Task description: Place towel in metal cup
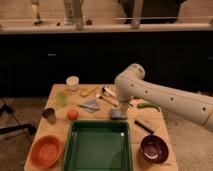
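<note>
The gripper (121,107) hangs at the end of the arm (165,97) just above the blue-grey pad (118,114) at mid-worktop, near the far rim of the green tray (97,145); whether it is spread or closed cannot be determined. The towel (90,104) lies flat to the left of the gripper, apart from it, with bare worktop (55,107) around its edges. The metal cup (49,115) stands near the left edge, beyond the orange ball (73,114), well apart from the gripper.
</note>
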Controlling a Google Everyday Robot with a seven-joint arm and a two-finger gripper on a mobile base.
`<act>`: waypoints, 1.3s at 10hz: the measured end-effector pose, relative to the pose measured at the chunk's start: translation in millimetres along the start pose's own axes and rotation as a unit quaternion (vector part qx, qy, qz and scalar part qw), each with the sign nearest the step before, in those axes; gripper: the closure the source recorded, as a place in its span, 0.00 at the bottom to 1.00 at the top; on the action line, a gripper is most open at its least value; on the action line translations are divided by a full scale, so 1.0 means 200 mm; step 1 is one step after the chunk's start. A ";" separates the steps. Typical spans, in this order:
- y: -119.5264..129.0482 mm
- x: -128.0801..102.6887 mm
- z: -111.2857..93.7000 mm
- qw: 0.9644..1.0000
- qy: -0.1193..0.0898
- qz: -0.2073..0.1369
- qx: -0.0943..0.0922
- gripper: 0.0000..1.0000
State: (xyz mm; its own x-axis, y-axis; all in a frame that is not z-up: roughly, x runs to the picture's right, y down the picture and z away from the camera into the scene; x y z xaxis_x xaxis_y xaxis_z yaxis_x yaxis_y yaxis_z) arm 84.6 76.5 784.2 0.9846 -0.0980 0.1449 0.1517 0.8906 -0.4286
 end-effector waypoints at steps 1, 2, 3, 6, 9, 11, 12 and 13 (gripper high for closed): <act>0.00 -0.01 0.02 1.000 -0.010 -0.009 0.005 0.20; -0.01 -0.04 0.04 1.000 -0.022 -0.017 0.010 0.20; -0.03 -0.10 0.08 0.999 -0.038 -0.029 0.013 0.20; -0.08 -0.17 0.14 0.996 -0.077 -0.044 0.017 0.20; -0.13 -0.26 0.21 0.989 -0.138 -0.048 0.010 0.20; -0.17 -0.33 0.27 0.984 -0.173 -0.051 0.001 0.20; -0.19 -0.37 0.29 0.982 -0.179 -0.054 -0.004 0.20; -0.20 -0.42 0.34 0.981 -0.184 -0.060 -0.012 0.20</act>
State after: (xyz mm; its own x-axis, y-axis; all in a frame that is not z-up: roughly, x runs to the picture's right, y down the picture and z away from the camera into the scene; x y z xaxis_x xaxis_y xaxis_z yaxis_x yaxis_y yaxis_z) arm -11.1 78.2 849.5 0.8615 -0.0312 0.5068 0.2717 0.8715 -0.4082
